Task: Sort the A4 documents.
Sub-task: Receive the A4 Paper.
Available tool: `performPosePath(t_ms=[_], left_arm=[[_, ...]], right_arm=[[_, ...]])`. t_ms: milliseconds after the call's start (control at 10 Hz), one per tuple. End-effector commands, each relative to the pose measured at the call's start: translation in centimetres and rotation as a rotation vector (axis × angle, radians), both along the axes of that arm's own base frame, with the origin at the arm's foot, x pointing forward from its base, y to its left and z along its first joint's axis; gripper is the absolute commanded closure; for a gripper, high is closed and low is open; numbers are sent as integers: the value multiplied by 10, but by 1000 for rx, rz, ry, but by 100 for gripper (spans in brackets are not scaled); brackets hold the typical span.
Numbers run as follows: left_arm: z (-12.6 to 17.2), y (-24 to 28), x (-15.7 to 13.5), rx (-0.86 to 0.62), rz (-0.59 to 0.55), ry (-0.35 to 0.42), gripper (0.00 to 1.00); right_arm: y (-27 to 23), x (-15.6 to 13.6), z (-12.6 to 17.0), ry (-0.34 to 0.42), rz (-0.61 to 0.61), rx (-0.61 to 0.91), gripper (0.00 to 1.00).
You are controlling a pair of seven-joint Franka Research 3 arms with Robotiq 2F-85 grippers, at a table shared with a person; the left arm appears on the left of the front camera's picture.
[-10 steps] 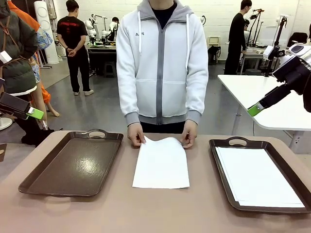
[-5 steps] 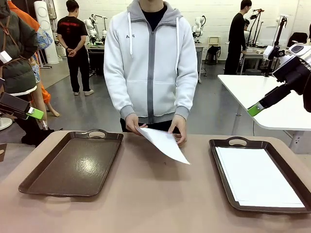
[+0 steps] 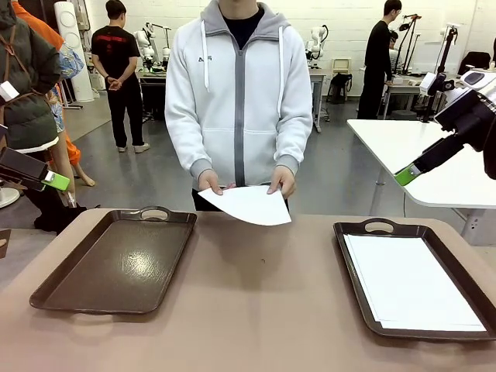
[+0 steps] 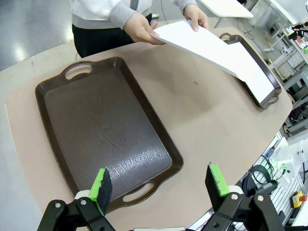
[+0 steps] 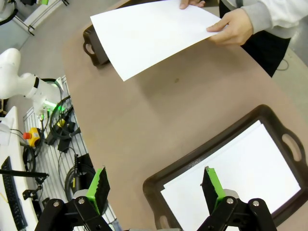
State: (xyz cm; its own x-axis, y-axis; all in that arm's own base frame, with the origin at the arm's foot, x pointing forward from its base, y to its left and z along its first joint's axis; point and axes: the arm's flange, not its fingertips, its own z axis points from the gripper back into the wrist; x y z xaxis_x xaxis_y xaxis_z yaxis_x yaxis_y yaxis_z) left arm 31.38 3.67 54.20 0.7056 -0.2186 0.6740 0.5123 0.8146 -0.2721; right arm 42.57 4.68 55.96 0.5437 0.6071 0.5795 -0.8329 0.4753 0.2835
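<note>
Sheet (image 3: 249, 204) has been lifted off the tabletop (image 3: 248, 310), held by the person at 12 o'clock. Left hand (image 4: 156, 185) and right hand (image 5: 154, 187) are spread, empty.

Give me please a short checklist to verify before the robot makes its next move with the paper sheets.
1. Sheet held by the person's two hands, off the table: ok.
2. Left tool open, holding nothing: ok.
3. Right tool open, holding nothing: ok.
4. Left tray free to receive a sheet: ok.
5. Right tray already holds stacked sheets, lying flat: ok.
6. Which tray this sheet belongs in: cannot tell.
</note>
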Motion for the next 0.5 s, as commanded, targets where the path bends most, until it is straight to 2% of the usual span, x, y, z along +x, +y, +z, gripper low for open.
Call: performPosePath(t_ms=[0,400], left_arm=[[-1,1,1,-15,-18,-3,0],[-1,1,1,-15,-18,-3,0]], right_arm=[[0,0,0,6,1,10,0],[0,0,0,6,1,10,0]])
